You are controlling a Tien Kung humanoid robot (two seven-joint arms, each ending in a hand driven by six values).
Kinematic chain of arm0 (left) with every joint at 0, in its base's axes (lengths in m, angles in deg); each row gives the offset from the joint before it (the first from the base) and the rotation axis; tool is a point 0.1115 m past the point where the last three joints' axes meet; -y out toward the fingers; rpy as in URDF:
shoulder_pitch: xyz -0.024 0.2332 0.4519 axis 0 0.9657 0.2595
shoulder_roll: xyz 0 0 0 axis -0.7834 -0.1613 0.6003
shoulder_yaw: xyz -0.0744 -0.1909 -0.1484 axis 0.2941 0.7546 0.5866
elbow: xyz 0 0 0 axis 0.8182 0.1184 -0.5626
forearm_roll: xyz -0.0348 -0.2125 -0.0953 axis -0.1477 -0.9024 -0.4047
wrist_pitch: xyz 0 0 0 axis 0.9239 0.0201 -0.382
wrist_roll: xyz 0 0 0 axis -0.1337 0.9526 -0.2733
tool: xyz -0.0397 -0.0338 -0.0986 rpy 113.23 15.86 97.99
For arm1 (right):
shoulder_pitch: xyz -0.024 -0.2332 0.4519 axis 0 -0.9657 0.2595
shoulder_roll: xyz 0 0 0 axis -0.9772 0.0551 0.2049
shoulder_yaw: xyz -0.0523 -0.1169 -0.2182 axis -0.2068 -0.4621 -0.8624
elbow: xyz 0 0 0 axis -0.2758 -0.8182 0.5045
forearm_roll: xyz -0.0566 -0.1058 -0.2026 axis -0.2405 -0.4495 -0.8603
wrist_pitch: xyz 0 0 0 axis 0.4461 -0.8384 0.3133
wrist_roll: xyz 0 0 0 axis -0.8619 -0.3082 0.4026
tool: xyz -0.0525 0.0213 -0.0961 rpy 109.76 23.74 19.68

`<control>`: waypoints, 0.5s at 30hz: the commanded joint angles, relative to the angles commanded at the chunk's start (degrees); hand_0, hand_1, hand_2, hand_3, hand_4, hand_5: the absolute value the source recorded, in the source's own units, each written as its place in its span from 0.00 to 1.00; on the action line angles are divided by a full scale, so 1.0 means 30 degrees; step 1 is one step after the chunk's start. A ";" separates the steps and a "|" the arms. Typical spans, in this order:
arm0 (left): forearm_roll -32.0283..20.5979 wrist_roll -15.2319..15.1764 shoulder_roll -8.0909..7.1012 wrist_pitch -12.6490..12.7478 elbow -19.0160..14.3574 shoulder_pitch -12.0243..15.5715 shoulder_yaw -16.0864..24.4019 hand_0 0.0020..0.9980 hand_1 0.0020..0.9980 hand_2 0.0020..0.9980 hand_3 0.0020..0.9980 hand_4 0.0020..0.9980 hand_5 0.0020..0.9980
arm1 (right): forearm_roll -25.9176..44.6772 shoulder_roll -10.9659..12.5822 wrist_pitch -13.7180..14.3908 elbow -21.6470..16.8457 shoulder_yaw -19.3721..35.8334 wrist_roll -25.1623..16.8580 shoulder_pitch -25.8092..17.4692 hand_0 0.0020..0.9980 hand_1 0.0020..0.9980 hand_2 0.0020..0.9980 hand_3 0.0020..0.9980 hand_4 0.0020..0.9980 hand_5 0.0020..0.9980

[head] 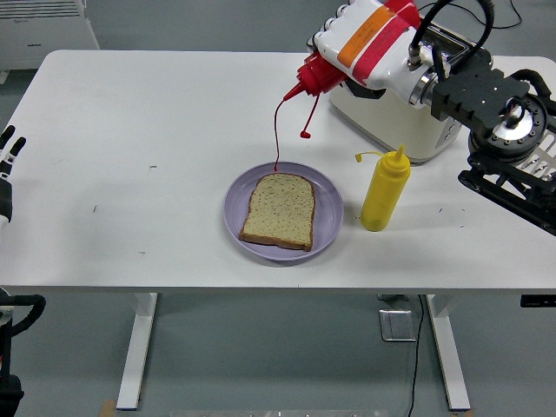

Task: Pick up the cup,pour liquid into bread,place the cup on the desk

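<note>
Red bottle (314, 75) tipped in right hand (369, 39) — fingers grasping it — above bread (278, 210).

The scene is lit brightly and evenly from overhead. Soft, short shadows are cast beside the purple plate (323, 228) and the yellow squeeze bottle (383, 191). Mild glare is seen on the white table (156, 113) beyond the plate. Focus is kept sharp throughout.

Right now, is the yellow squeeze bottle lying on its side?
No, the yellow squeeze bottle stands upright on the white table, just right of the purple plate.
</note>
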 joint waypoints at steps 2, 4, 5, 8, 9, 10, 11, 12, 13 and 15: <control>0.0000 -0.0006 0.0000 0.0004 -0.0011 -0.0007 0.0002 0.72 0.76 0.81 0.72 0.67 1.00 | 0.0000 0.0017 0.0044 0.0011 0.0131 0.0008 0.0014 0.13 0.22 0.37 0.42 0.44 0.24; 0.0000 -0.0019 -0.0009 0.0025 -0.0014 0.0043 0.0094 0.72 0.76 0.81 0.72 0.67 1.00 | 0.0000 0.0256 0.0126 -0.0110 0.0950 0.0056 -0.0030 0.13 0.22 0.37 0.42 0.44 0.24; 0.0004 -0.0024 -0.0013 0.0030 -0.0015 0.0059 0.0125 0.72 0.76 0.81 0.72 0.67 1.00 | 0.0000 0.0340 0.0157 -0.0159 0.1339 0.0074 -0.0054 0.13 0.22 0.37 0.42 0.44 0.24; 0.0007 -0.0027 -0.0016 0.0036 -0.0014 0.0099 0.0172 0.72 0.76 0.81 0.72 0.67 1.00 | 0.0000 0.0539 0.0325 -0.0471 0.2649 0.0118 -0.0297 0.13 0.22 0.37 0.42 0.44 0.25; 0.0007 -0.0026 -0.0016 0.0035 -0.0012 0.0102 0.0171 0.72 0.76 0.81 0.72 0.67 1.00 | 0.0000 0.0564 0.0372 -0.0541 0.2993 0.0124 -0.0356 0.13 0.22 0.37 0.42 0.44 0.25; 0.0008 -0.0026 -0.0016 0.0030 -0.0015 0.0091 0.0155 0.72 0.76 0.81 0.72 0.67 1.00 | 0.0393 0.0566 0.0378 -0.0747 0.3419 0.0152 -0.0493 0.13 0.22 0.37 0.42 0.44 0.25; 0.0008 -0.0026 -0.0015 0.0027 -0.0016 0.0084 0.0144 0.72 0.76 0.81 0.72 0.67 1.00 | 0.0841 0.0564 0.0375 -0.0880 0.3800 0.0171 -0.0578 0.13 0.22 0.37 0.42 0.44 0.25; 0.0008 -0.0025 -0.0017 0.0025 -0.0017 0.0076 0.0132 0.72 0.76 0.81 0.72 0.67 1.00 | 0.1097 0.0557 0.0376 -0.0974 0.4007 0.0196 -0.0638 0.13 0.22 0.37 0.42 0.44 0.24; 0.0007 -0.0021 -0.0024 0.0020 -0.0017 0.0056 0.0098 0.72 0.76 0.81 0.72 0.67 1.00 | 0.1731 0.0537 0.0378 -0.1200 0.4472 0.0268 -0.0770 0.13 0.22 0.37 0.42 0.44 0.24; 0.0006 -0.0009 -0.0028 0.0018 -0.0013 0.0027 0.0033 0.72 0.76 0.81 0.72 0.67 1.00 | 0.3469 0.0605 0.0096 -0.1911 0.5660 0.0434 -0.1194 0.13 0.22 0.37 0.42 0.44 0.24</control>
